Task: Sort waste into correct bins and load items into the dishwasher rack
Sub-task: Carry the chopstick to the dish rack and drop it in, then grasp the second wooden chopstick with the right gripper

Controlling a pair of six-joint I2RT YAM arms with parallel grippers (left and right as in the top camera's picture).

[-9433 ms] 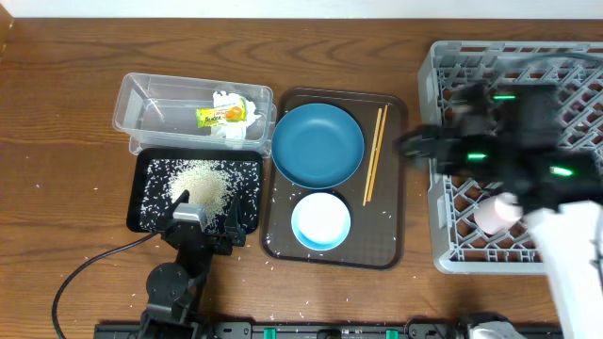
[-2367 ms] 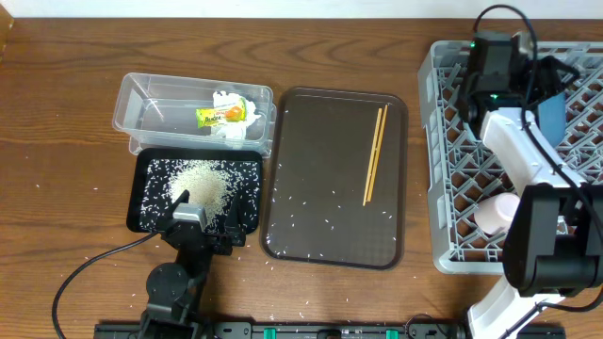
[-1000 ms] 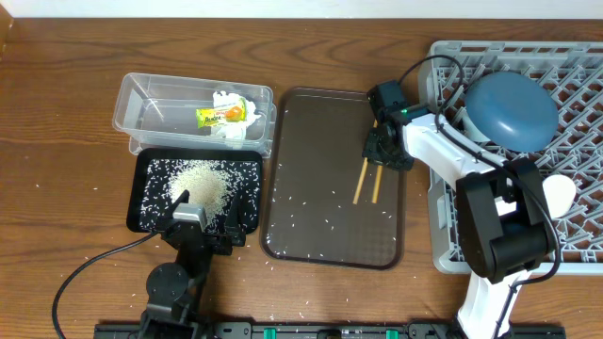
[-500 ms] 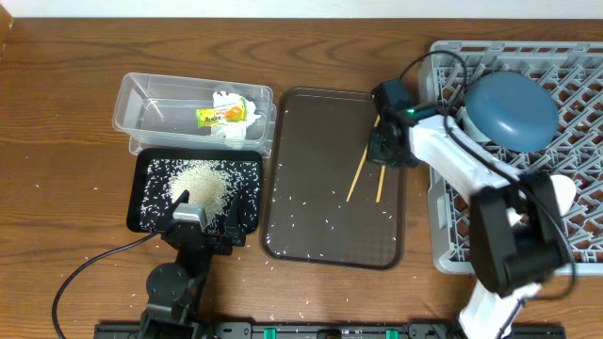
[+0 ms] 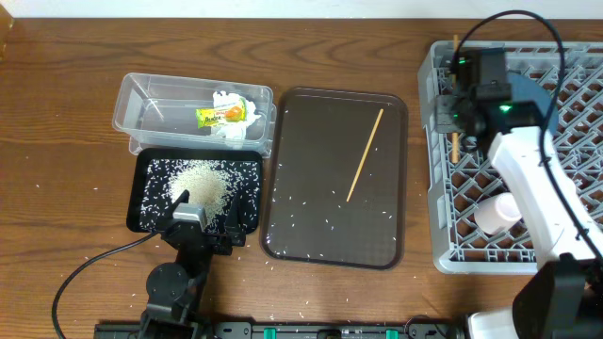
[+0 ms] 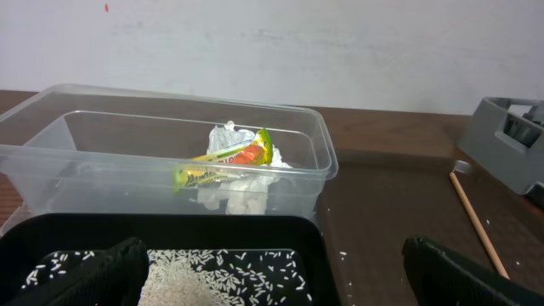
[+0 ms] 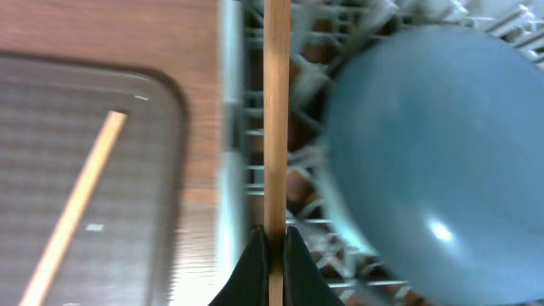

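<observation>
My right gripper (image 5: 459, 104) is shut on one wooden chopstick (image 7: 275, 119) and holds it above the left edge of the grey dishwasher rack (image 5: 438, 160). The blue plate (image 7: 442, 153) sits in the rack just to its right. The other chopstick (image 5: 365, 155) lies tilted on the brown tray (image 5: 311, 217). A pink cup (image 5: 493, 217) stands in the rack's front. The clear tub (image 5: 141, 108) holds the white tissue (image 6: 238, 194) and the green-and-orange wrapper (image 6: 225, 161). Rice (image 5: 203, 184) fills the black tray (image 5: 151, 221). My left gripper (image 6: 272, 289) is open over that tray's near end.
Loose rice grains lie on the brown tray and on the wooden table (image 5: 57, 188) around the black tray. A black cable (image 5: 85, 268) runs from the left arm's gripper end. The right arm's white links reach across the rack's front half.
My right gripper closed on one chopstick, lifted it off the brown tray and carried it right over the rack's edge. The other chopstick stayed on the tray. The left arm has not moved.
</observation>
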